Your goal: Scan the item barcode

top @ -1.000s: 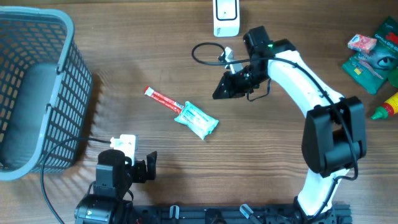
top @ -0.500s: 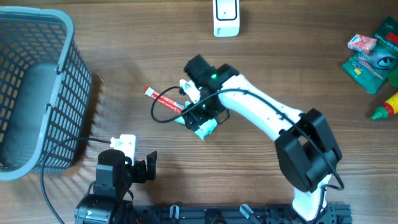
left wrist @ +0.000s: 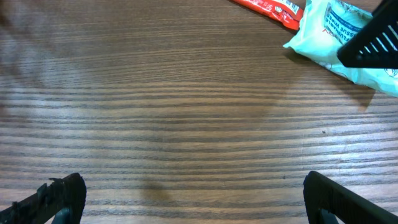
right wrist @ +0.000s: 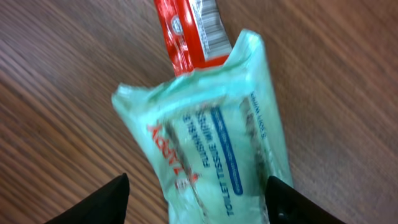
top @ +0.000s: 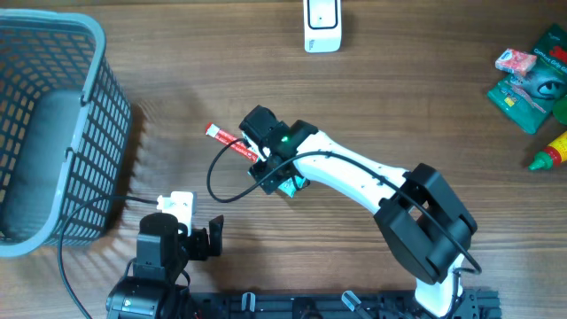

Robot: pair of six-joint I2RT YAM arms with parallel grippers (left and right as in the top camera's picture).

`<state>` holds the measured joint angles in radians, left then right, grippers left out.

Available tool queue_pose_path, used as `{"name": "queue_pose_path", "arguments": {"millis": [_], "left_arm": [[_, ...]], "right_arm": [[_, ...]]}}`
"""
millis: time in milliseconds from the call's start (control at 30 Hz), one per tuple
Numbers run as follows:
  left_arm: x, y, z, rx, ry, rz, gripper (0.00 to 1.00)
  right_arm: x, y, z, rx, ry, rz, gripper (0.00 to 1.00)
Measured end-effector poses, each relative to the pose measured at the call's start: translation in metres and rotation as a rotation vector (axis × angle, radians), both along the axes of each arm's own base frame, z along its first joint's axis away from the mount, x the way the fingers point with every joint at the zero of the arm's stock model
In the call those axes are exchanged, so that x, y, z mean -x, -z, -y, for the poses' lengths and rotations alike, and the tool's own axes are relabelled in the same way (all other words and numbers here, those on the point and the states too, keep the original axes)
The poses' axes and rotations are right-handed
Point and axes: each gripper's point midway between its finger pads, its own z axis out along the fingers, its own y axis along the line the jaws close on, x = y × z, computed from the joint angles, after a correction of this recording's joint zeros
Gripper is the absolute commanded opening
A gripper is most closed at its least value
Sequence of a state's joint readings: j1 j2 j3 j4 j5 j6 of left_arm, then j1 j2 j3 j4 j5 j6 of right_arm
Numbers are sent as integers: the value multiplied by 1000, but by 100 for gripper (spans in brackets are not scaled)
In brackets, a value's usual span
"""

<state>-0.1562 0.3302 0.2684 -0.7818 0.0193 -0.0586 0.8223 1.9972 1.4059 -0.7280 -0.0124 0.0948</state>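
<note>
While the right gripper (right wrist: 196, 199) hangs straight over the wipes packet (right wrist: 211, 143), one relation matters to you: the packet lies flat on the table (top: 425, 97), near its middle, directly below and between the fingers. Its long axis runs away from the wrist camera, across the line joining the two fingers, so the jaws span the short width. I'd call that good alignment for a pinch.

The jaws stand apart, one on each side, with nothing held. The right-hand finger looks close to or on the packet's edge. The other shows a gap.

The red stick (right wrist: 186, 37) meets the packet's far end, roughly in line with it, and seems to slip under the seal. Expect it to drag if you lift carelessly.

The left gripper (left wrist: 196, 199) is spread wide and empty, low by the near table edge, well apart from the packet. The right arm is far nearer. The scanner (top: 322, 25) sits at the far edge, well apart from the packet.

Hidden or unclear:
- From overhead, the right wrist covers almost all of the packet; only a teal sliver shows.
- In the right wrist view, the packet's near end is cut off by the frame.
- No barcode shows on the packet's upper face. The only one visible is on the red stick. My guess is that the packet's code is underneath or on the cut-off end.
- The left wrist view catches just a corner of the packet, with a dark finger across it.
</note>
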Motion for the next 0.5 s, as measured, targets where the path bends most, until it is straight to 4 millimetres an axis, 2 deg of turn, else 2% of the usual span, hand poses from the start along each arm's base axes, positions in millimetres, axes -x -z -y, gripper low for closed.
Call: {"name": "queue_pose_path", "arguments": {"millis": [100, 233, 333, 500], "left_arm": [[0, 0, 0, 0, 0, 0, 100], [0, 0, 0, 0, 0, 0, 100], [0, 0, 0, 0, 0, 0, 100], [0, 0, 0, 0, 0, 0, 100]], "right_arm": [[1, 0, -5, 7, 4, 22, 54], [7, 14, -1, 73, -5, 22, 53], [9, 16, 2, 110, -8, 37, 65], [7, 17, 12, 157, 7, 53, 70]]}}
